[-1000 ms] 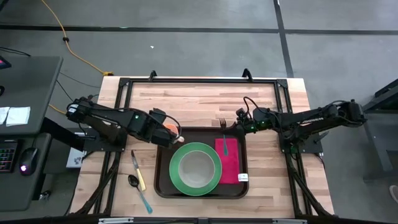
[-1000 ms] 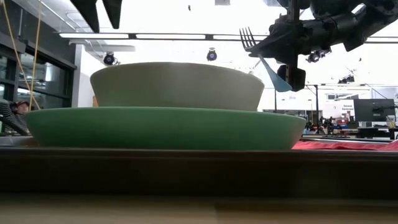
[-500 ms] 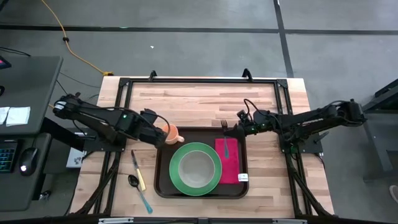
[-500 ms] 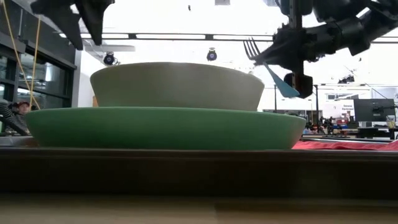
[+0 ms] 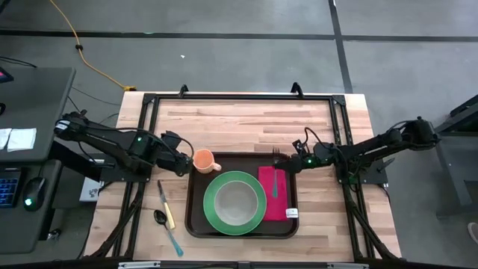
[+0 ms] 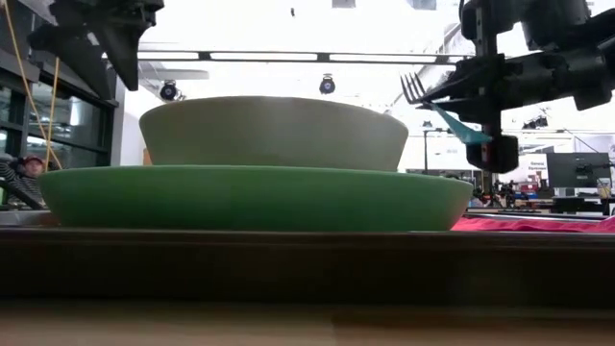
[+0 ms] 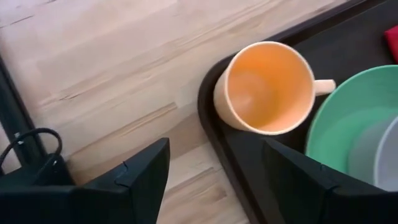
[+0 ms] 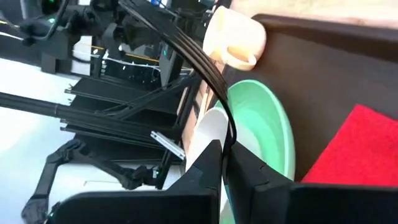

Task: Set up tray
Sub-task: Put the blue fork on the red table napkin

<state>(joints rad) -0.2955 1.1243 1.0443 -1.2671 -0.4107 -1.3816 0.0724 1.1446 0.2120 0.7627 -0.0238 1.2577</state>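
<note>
So the wooden table (image 5: 239, 119) took up most of the overhead shot, and the tray (image 5: 196, 220), dark brown with a raised rim, sat at the middle of its near half. On the tray was the green plate (image 5: 215, 217) with a pale bowl (image 5: 235, 200) sitting in it; from table height the bowl stood up out of the plate. To the plate's right, also on the tray, lay a red napkin (image 5: 273, 205) with a small white tag at its near corner.

The left gripper (image 5: 181, 166) hung just off the tray's left edge over bare wood, jaws wide apart and holding nothing. Its wrist camera looked down on an orange mug (image 7: 267, 87) standing upright in the tray's far left corner, handle pointing at the plate, well clear of both fingers (image 7: 140, 180).

The right gripper (image 5: 296, 160) was over the tray's far right corner, clamped shut on a fork (image 5: 275, 175) with a teal handle. From above the fork ran over the napkin; from the low camera it was up in the air, tines pointing left.

On the table left of the tray lay a knife (image 5: 166, 206) with a yellowish handle and a spoon (image 5: 168, 229) with a teal handle, side by side, untouched.
</note>
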